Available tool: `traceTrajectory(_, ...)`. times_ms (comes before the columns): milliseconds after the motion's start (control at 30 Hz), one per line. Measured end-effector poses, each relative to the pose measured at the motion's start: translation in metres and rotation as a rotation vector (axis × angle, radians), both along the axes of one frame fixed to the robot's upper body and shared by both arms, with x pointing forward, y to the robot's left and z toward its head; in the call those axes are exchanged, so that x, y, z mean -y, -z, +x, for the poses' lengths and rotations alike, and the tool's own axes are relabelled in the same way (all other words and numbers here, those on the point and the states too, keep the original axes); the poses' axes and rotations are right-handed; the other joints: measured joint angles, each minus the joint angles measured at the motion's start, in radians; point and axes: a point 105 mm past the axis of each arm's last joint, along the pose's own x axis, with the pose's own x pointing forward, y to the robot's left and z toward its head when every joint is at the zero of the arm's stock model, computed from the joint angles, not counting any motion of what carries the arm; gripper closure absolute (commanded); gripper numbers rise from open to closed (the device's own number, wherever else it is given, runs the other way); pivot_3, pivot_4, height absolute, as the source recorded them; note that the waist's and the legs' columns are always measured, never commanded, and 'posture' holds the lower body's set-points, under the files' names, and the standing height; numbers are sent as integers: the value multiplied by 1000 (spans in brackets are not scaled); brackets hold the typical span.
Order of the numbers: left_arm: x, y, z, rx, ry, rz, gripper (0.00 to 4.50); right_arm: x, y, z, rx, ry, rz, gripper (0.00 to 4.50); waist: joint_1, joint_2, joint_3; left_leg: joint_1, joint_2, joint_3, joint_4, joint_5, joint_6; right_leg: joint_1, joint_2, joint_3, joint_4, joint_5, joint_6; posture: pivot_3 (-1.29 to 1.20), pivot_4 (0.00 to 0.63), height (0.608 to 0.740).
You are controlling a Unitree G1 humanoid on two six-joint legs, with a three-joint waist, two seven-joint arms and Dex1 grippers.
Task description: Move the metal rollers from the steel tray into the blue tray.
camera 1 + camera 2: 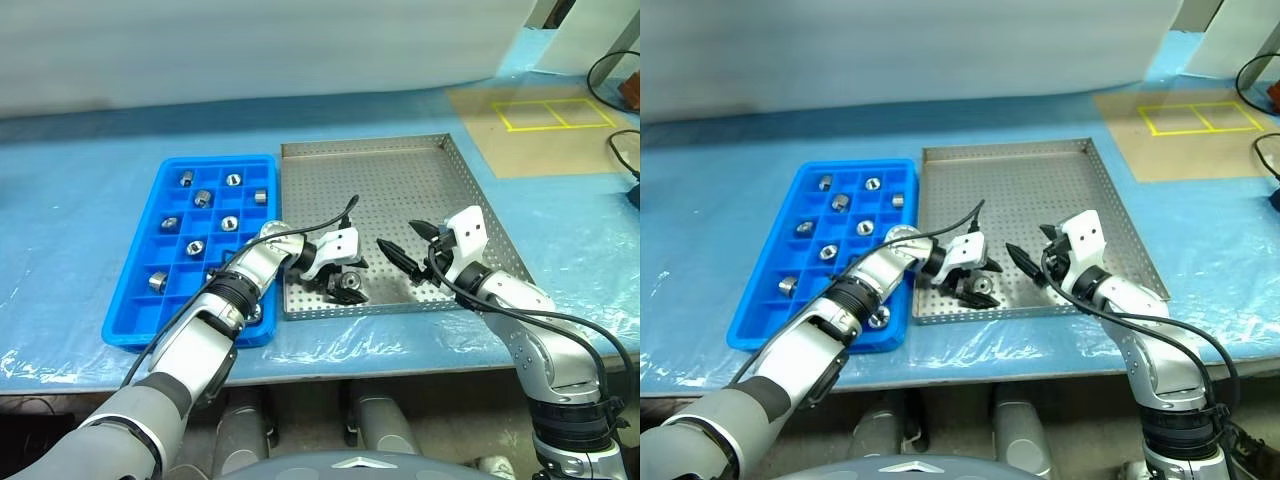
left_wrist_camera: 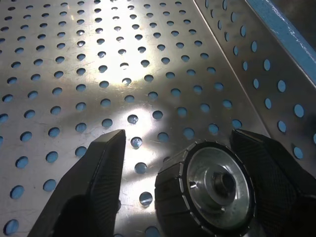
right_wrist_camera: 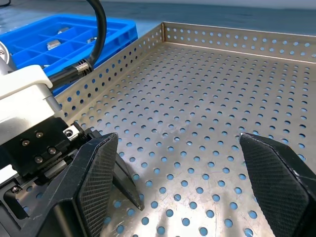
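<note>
The metal rollers (image 1: 229,223) mostly sit in the blue tray (image 1: 135,310), one to a little square box, and I can count about nine of them there. One more roller (image 2: 212,185) lies on the holey floor of the steel tray (image 1: 400,175), close to its front edge. This roller looks round with a dark ridged side and a shiny face with a hole in the middle. The left gripper (image 1: 349,285) reaches down over it with its two black fingers spread apart, one finger (image 2: 89,182) on each side of the roller. The fingers look very close to it, but I cannot tell if they touch it. The right gripper (image 1: 408,246) hangs a little above the steel tray, just beside the left one, and its fingers are spread wide with nothing between them. The blue tray lies right next to the steel tray, on its left side, on a table (image 1: 90,190) covered in blue plastic sheet.
</note>
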Motion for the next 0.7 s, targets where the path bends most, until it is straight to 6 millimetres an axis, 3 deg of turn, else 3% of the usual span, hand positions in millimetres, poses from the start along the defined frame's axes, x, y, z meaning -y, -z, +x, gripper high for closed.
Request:
traceTrajectory(200, -1, 0, 1, 24, 0, 7, 866, 0, 0, 0, 1, 0, 0, 457, -2, 0, 0, 0, 0, 0, 0, 0, 0, 0, 0, 0, 0, 0, 0, -559, 150, 740)
traceTrajectory(300, -3, 1, 3, 40, -3, 6, 1465, -1, -2, 1, 8, -3, 1, 457, -2, 0, 0, 0, 0, 0, 0, 0, 0, 0, 0, 0, 0, 0, 0, -550, 150, 740)
traceTrajectory(367, -8, 1, 3, 42, 0, 13, 2151, -2, -4, 2, 13, -6, 1, 457, -2, 0, 0, 0, 0, 0, 0, 0, 0, 0, 0, 0, 0, 0, 0, -545, 150, 740)
traceTrajectory(533, -8, 0, 6, 63, -23, 5, 2151, -4, -6, 4, 20, -11, 12, 457, -2, 0, 0, 0, 0, 0, 0, 0, 0, 0, 0, 0, 0, 0, 0, -536, 150, 740)
traceTrajectory(600, -8, 0, 7, 65, -24, 4, 2582, -5, -8, 6, 25, -16, 12, 457, -2, 0, 0, 0, 0, 0, 0, 0, 0, 0, 0, 0, 0, 0, 0, -531, 150, 740)
traceTrajectory(700, -6, 0, 10, 75, -50, -4, 2582, -5, -9, 7, 26, -22, 11, 457, -2, 0, 0, 0, 0, 0, 0, 0, 0, 1, 0, 0, 0, 0, 0, -518, 150, 740)
